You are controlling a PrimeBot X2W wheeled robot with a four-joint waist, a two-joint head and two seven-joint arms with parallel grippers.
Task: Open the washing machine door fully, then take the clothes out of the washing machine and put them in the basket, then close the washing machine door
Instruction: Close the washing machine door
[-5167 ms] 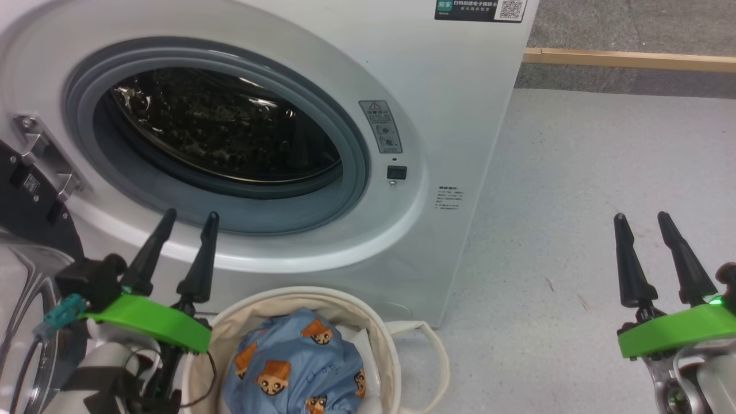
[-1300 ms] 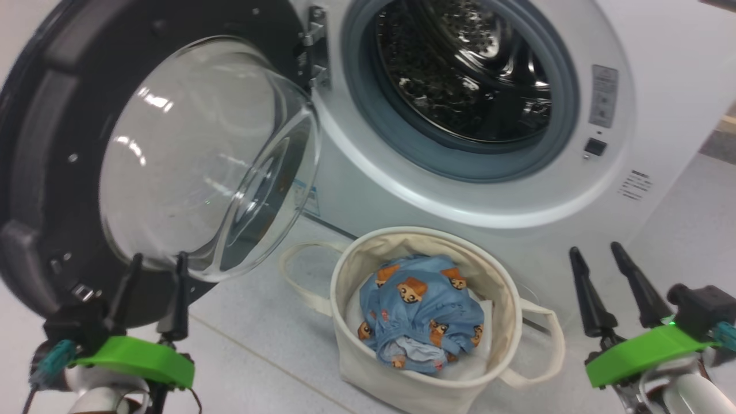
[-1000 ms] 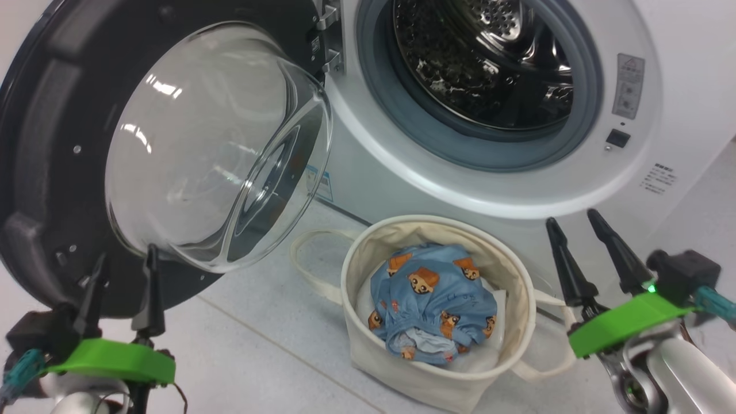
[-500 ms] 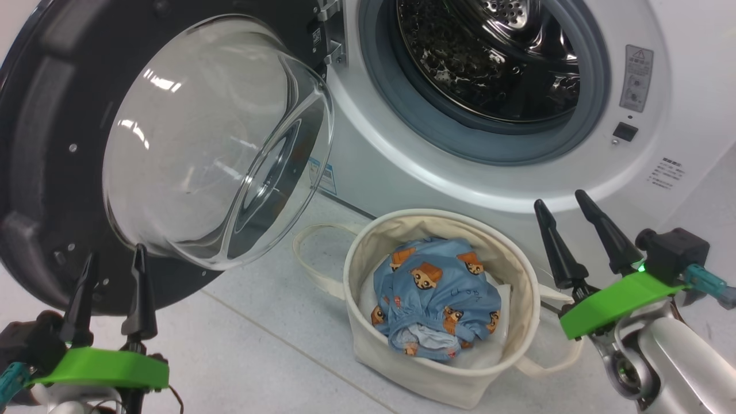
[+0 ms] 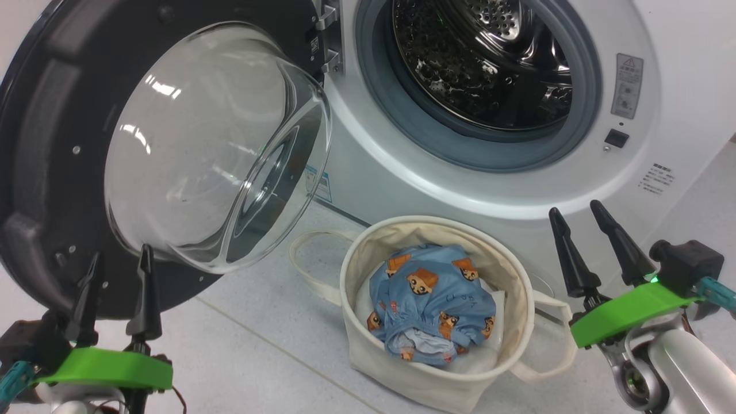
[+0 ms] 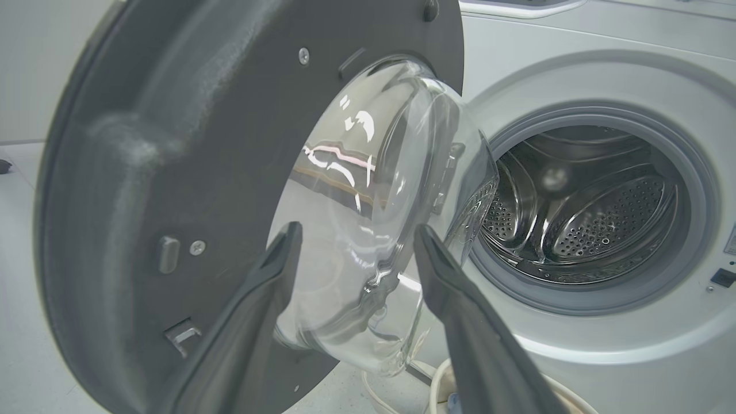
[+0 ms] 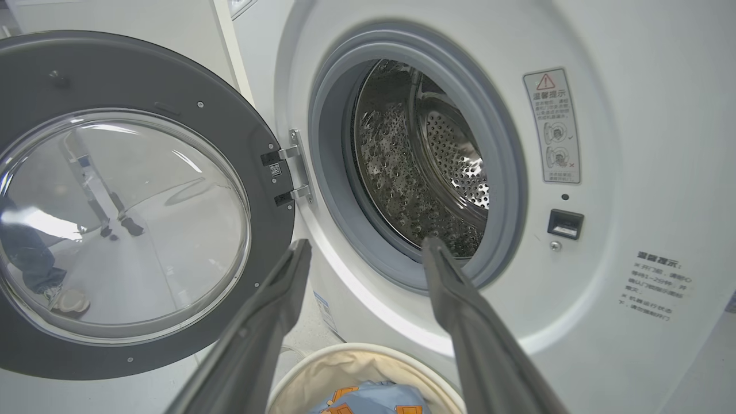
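Head cam swung left since earlier, things unmoved: clothes [image 5: 431,299] in basket [image 5: 368,351], on floor [image 5: 259,356] by washer [image 5: 402,190] front. Left end effector [image 5: 121,253] & right end effector [image 5: 575,207] wide open, empty. Door [image 5: 52,172] prob. stiff, hinged, glass slick; push black rim's free edge.

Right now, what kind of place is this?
Looks like a laundry area, possibly a test setup rather than a home: a white front-loading washing machine with its door swung open, a canvas basket holding clothes in front of it, and a pale tiled floor.
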